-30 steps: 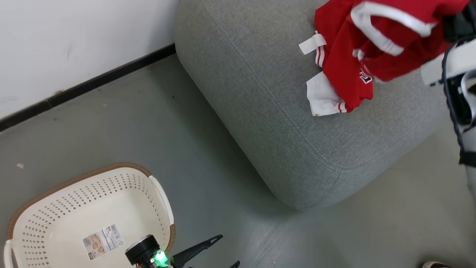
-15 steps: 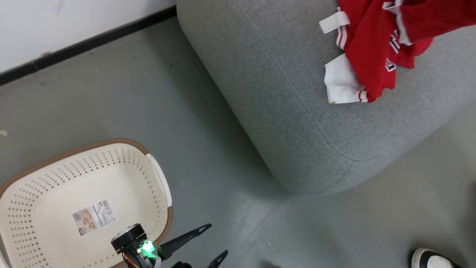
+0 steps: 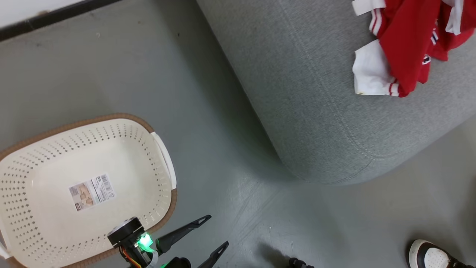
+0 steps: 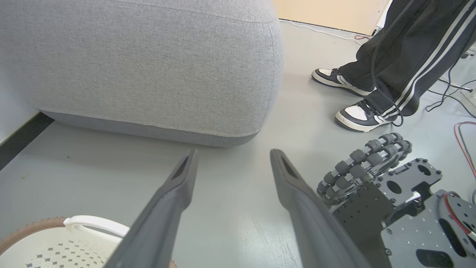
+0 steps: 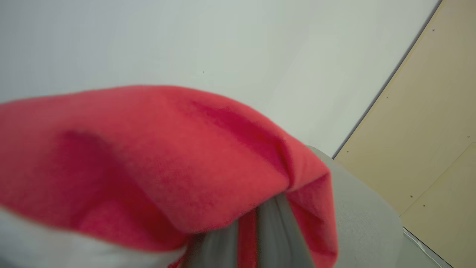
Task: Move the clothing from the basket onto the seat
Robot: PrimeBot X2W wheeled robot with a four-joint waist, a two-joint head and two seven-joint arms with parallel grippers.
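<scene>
Clothing (image 3: 405,44) on the seat (image 3: 297,74) looks soft and light (we'd pinch a bunched fold); our right fingers (image 5: 277,238) clamp it, left fingers (image 4: 167,208) apart.

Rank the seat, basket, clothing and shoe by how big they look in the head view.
Largest to smallest:
1. seat, running past the frame
2. basket
3. clothing, partly cut off at the top edge
4. shoe, also cut off

Grey floor (image 3: 208,96), faintly scuffed; black skirting (image 3: 55,15) along white wall (image 5: 186,37). Person's legs in dark white-striped trousers (image 4: 409,56), black-and-white sneakers (image 4: 359,115) flat on floor. Loose cables (image 4: 446,97) near feet. Beige panel (image 5: 427,130) beside wall
</scene>
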